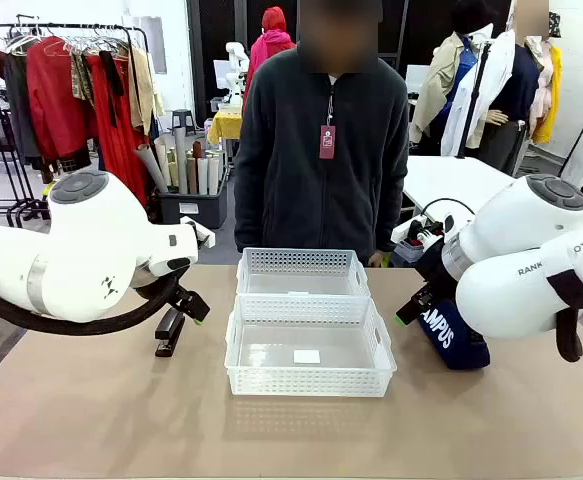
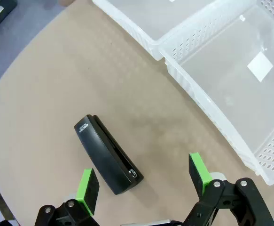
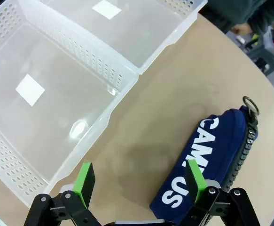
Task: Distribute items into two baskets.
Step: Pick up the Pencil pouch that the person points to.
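Over the table (image 2: 80,70), left gripper (image 2: 144,181) and right gripper (image 3: 139,183) are spread wide, empty. Stapler (image 2: 107,155) and pouch (image 3: 207,150) are offset toward one pad each; on descent they could be knocked aside, not grasped.

Left gripper (image 2: 143,175); right gripper (image 3: 139,179); jaws wide

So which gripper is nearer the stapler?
Left. The left gripper hangs open right over the stapler; the right gripper is beyond the baskets, open over the pouch.

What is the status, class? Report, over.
Left gripper open over stapler. Right gripper open beside pouch. Near basket, far basket empty; nothing in the way.
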Controlling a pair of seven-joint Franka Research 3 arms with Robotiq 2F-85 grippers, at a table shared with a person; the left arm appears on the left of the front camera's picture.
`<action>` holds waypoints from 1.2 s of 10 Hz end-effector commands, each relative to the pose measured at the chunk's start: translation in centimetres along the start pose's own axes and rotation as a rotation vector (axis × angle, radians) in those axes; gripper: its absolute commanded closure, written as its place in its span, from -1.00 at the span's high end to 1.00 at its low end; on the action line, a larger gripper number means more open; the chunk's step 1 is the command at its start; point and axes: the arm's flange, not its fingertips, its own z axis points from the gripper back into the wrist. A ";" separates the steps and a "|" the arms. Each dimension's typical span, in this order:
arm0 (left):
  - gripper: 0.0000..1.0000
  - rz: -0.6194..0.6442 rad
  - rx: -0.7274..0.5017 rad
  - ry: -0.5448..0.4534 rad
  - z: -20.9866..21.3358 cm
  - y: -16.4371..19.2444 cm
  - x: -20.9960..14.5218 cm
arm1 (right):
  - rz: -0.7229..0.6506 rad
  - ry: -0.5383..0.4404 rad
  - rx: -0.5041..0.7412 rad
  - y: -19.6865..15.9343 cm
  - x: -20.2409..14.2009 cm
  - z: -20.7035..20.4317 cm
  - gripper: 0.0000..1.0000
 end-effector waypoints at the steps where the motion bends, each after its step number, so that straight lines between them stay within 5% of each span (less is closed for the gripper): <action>1: 1.00 0.000 0.000 0.000 0.0 0.0 0.0 | 0.000 0.000 0.000 0.0 0.0 0.0 1.00; 12: 1.00 0.000 0.000 0.000 0.0 0.0 0.0 | 0.000 0.000 0.000 0.0 0.0 0.0 1.00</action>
